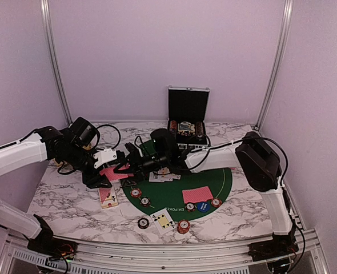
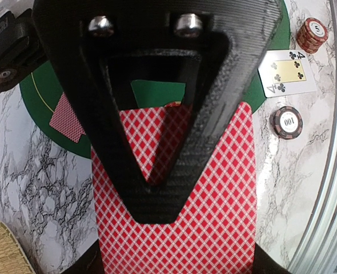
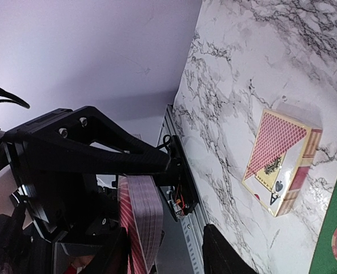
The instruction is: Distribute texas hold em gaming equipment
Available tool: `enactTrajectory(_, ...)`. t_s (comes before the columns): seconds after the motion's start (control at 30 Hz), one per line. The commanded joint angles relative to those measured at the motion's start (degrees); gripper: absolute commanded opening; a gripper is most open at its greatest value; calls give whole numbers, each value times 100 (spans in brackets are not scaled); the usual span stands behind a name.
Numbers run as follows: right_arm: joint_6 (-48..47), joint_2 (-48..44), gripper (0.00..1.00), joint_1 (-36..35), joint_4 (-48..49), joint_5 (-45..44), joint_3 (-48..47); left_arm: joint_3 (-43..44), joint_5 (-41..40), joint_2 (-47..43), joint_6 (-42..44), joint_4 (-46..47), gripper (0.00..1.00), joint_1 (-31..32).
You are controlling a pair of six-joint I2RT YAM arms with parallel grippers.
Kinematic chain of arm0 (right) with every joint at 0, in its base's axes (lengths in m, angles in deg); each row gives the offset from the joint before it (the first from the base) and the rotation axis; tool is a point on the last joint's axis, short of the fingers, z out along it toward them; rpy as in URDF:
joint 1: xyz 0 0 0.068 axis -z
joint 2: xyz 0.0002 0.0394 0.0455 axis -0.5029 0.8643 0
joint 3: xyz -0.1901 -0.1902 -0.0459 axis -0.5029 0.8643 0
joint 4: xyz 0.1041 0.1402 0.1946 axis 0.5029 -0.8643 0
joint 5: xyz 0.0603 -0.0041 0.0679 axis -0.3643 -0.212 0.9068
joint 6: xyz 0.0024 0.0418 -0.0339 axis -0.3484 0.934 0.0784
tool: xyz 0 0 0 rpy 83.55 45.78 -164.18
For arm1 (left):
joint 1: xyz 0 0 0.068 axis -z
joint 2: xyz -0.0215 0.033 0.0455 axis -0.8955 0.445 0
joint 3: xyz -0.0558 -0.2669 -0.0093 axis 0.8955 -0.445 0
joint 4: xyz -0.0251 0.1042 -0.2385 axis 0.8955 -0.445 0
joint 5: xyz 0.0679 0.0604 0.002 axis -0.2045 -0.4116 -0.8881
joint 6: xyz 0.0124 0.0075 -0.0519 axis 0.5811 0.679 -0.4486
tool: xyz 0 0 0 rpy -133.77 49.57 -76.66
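The deck of red-backed playing cards [image 2: 225,200] is grasped by the left gripper [image 1: 111,173]. Its jaws are held apart by the deck, one black finger on each side. The deck hangs over the edge of the round green felt mat [image 1: 225,180]. The right gripper [image 3: 164,245] is just beside it, with jaws partly open and closing. The deck's edge shows between them, but I cannot tell if they touch it.

On the white marble-patterned table [image 1: 60,197], a four of clubs [image 2: 285,71] lies face up. A dark poker chip marked 100 [image 2: 287,123] is near it. A single red-backed card [image 1: 197,195] lies on the mat, with a blue marker disc [image 1: 203,206] just beside its near edge. A red-patterned card box [image 3: 280,162] lies on the table, left of the mat.
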Motion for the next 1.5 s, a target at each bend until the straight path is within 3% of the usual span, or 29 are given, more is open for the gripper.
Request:
enactTrajectory(0.0, -263, -376, 41, 97, -339, 9, 63, -3, 46, -155, 59, 114, 0, -9)
enactTrajectory(0.63, -449, -792, 9, 265, -694, 80, 279, 15, 70, -105, 27, 112, 0, -9)
enactTrajectory(0.83, 58, -907, 2, 311, 29, 194, 541, 15, 35, -81, 42, 115, 0, -9)
enactTrajectory(0.97, 80, -923, 2, 309, 56, 207, 572, -3, 37, -81, 46, 114, 0, -9)
enactTrajectory(1.1, 84, -891, 21, 286, 30, 224, 565, -5, 20, -96, 56, 111, 0, -9)
enactTrajectory(1.2, 35, -825, 24, 235, -73, 220, 467, 14, 6, -109, 51, 112, 0, -9)
enactTrajectory(1.3, 30, -743, 23, 184, -107, 237, 388, 24, 13, -93, 51, 113, 0, -9)
enactTrajectory(1.47, 117, -668, 12, 146, -56, 282, 353, 15, -2, -118, 51, 108, 0, -9)
